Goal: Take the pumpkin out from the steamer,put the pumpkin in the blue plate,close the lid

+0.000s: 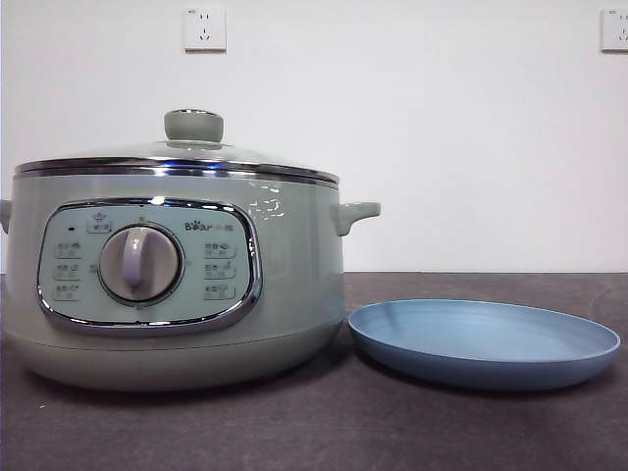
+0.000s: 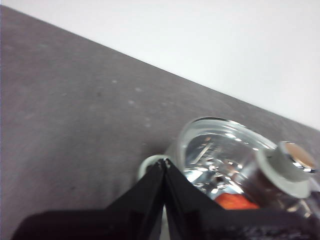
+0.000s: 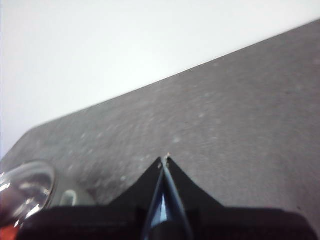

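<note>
The table (image 1: 471, 432) is dark grey and matte, with a white wall (image 1: 471, 128) behind it carrying two sockets (image 1: 204, 28). The steamer (image 1: 294, 285) is the biggest thing on it: a pale green round cooker with a chrome-framed panel, a central dial (image 1: 140, 263) and a small side handle (image 1: 355, 213). The lid (image 1: 177, 157) sits closed on the steamer, its green knob (image 1: 193, 125) on top. The plate (image 1: 486, 343) lies flat on the table just beside the steamer, on the side of that handle, and holds nothing. The pumpkin (image 2: 235, 201) is inside the steamer; only an orange patch of it shows through the glass lid in the left wrist view.

The left gripper (image 2: 164, 161) hangs beside the steamer, its jaws clenched together tip to tip with nothing between them. The right gripper (image 3: 164, 159) is off to the plate side of the steamer, over bare table, jaws likewise pressed together and holding nothing. Neither gripper shows in the front view.
</note>
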Robot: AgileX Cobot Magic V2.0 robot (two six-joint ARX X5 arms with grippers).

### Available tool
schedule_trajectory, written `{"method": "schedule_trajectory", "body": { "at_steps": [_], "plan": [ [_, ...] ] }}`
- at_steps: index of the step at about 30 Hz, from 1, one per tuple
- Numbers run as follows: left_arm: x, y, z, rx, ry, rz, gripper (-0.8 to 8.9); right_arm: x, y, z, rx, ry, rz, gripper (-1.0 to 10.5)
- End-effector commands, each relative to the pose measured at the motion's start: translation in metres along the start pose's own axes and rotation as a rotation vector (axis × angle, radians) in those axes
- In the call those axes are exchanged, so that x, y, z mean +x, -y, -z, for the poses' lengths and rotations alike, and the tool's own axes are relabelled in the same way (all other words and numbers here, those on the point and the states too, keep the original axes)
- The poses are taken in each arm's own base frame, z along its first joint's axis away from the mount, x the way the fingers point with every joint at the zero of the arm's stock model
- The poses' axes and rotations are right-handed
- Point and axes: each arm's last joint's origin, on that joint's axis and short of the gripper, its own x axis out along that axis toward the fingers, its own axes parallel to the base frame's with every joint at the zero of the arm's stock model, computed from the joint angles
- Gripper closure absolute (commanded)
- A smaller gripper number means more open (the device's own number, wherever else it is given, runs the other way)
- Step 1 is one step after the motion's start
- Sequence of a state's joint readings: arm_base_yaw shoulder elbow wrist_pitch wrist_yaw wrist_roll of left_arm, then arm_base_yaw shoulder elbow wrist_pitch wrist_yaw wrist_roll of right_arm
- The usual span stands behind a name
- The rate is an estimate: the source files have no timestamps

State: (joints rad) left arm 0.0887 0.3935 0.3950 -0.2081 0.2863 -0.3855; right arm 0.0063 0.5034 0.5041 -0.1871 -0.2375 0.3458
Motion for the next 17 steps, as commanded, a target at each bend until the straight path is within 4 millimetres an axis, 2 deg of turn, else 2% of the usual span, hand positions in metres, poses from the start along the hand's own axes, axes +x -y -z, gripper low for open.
{"method": "schedule_trajectory", "body": {
  "at_steps": [1, 9, 14, 17],
  "plan": [
    [0.006, 0.007, -0.017, 0.095, -0.029, 0.062, 8.21, 0.007, -0.005, -0.013, -0.107, -0.033, -0.042, 9.4],
    [0.028, 0.024, -0.066, 0.163, -0.097, 0.177, 8.22, 0.03, -0.014, -0.044, -0.18, -0.158, -0.159, 9.4],
    [0.039, 0.031, -0.083, 0.178, -0.161, 0.229, 8.21, 0.039, -0.019, -0.056, -0.202, -0.222, -0.257, 9.3],
    [0.044, 0.037, -0.088, 0.195, -0.178, 0.248, 8.17, 0.043, -0.02, -0.06, -0.2, -0.253, -0.27, 8.0]
  ]
}}
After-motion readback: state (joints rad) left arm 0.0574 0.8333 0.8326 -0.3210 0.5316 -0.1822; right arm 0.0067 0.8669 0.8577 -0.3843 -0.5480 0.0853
